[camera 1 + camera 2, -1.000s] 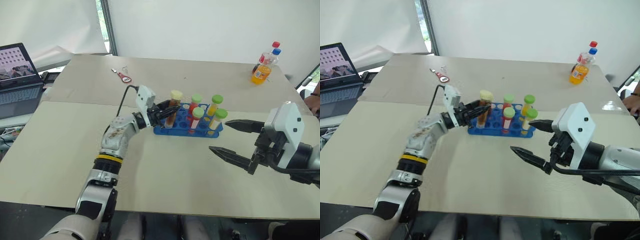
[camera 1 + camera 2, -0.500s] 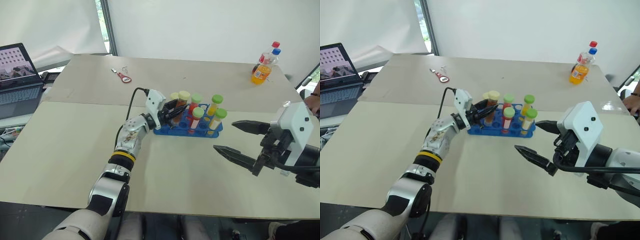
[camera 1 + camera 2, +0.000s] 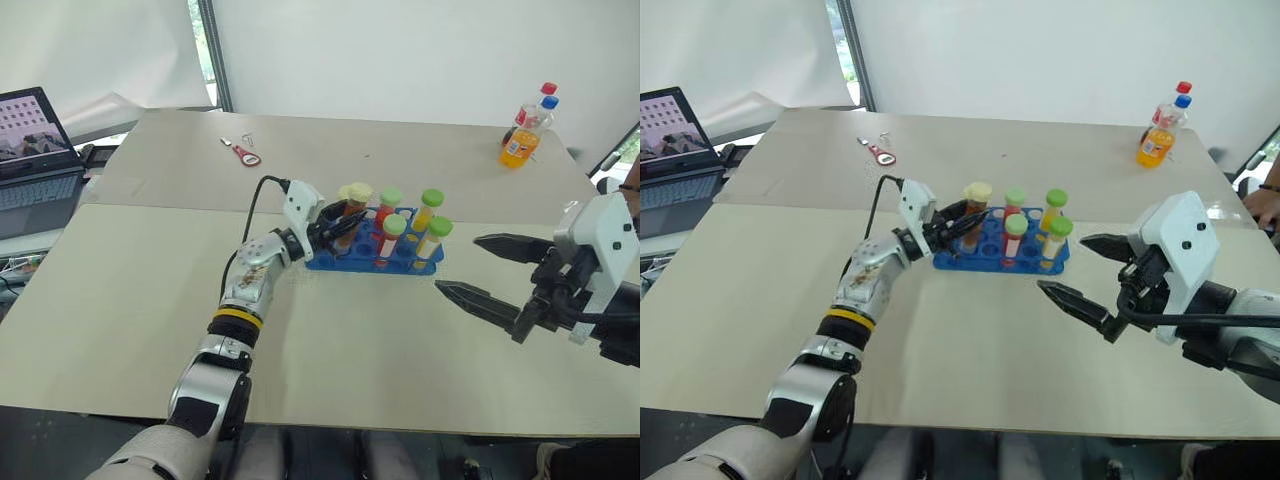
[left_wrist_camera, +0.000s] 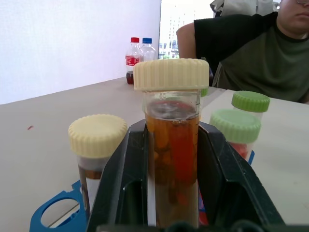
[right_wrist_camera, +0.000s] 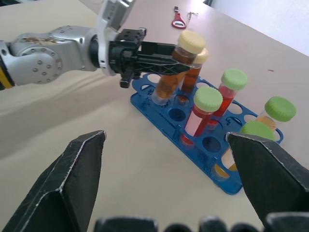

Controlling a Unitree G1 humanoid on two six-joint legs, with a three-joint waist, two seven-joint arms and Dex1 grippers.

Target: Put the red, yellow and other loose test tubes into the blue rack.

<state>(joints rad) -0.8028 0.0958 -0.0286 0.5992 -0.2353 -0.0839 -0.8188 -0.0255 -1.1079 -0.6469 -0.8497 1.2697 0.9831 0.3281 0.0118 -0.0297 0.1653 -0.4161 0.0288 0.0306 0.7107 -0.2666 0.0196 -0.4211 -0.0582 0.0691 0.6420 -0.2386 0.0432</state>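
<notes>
Your left claw, clamped on the amber tube, has carried it over the blue rack; lowering it into a hole comes next. Right claw waits wide open.

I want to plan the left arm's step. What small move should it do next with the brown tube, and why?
Probably lower it: keep the left gripper shut and line the tube up with a hole. Its jaws are shut on the brown tube, whose lower end looks to be still above the holes of the rack, beside another cream-capped tube.
</notes>
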